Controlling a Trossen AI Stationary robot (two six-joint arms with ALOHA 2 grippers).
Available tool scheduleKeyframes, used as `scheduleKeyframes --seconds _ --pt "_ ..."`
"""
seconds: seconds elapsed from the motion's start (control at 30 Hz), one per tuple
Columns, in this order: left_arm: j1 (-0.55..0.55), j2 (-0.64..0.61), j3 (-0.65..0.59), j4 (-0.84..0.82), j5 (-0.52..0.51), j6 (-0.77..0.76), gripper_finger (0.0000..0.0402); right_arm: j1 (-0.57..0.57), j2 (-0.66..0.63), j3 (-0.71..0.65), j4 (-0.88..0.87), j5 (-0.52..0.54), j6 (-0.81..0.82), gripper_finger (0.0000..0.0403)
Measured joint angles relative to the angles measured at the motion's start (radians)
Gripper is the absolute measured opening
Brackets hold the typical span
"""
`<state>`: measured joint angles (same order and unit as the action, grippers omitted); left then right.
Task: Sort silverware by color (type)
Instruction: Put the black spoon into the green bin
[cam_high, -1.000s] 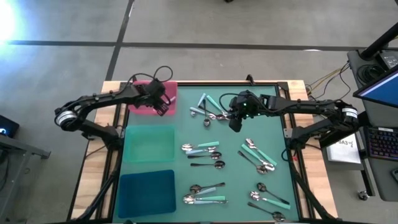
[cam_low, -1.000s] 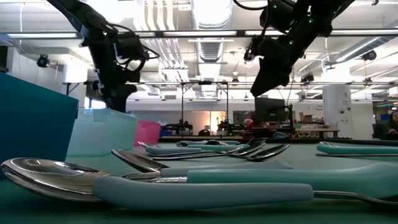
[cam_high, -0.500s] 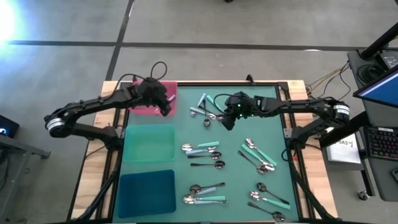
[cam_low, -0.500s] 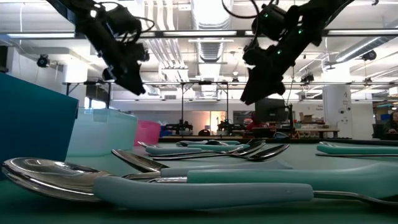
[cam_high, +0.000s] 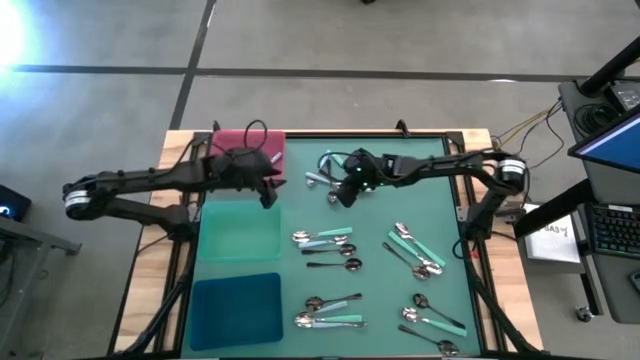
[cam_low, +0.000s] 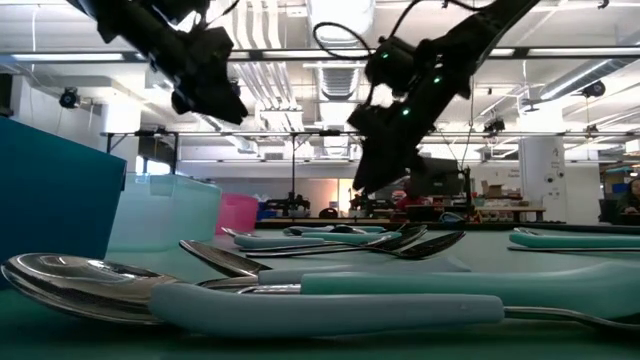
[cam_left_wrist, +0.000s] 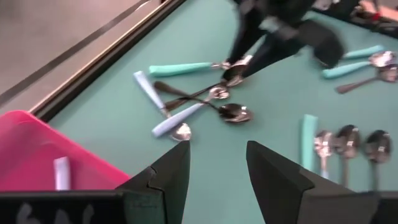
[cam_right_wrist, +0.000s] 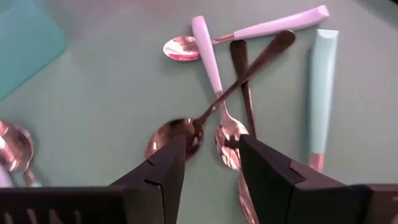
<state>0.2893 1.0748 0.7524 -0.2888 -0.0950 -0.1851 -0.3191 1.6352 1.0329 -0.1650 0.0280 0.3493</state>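
Right gripper, parted and empty, poised over crossed spoons at the counter's far edge; left gripper, also released, beside the pink tray. Best: straddle one handle, lower straight, avoid dragging neighbours.

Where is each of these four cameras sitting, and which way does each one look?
High view: overhead, straight down on the green mat, both arms, pink plastic tray.
Low view: tabletop height, looking level across teal-handled metal spoons into the room; both arms hang above.
Left wrist view: past the left end effector at the crossed spoon pile.
Right wrist view: past the right end effector onto that same pile.
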Motion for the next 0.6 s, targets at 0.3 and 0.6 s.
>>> scheduleKeyframes --seconds 0.3,0.6 --pt "-0.112 -0.056 -0.011 0.011 -0.002 0.015 0.0142 0.000 0.152 0.127 -0.006 0.120 0.107 0.0136" --pt "-0.143 -0.134 -0.043 0.009 -0.002 0.026 0.0142 -0.015 0.204 0.172 0.000 0.175 0.162 0.0125"
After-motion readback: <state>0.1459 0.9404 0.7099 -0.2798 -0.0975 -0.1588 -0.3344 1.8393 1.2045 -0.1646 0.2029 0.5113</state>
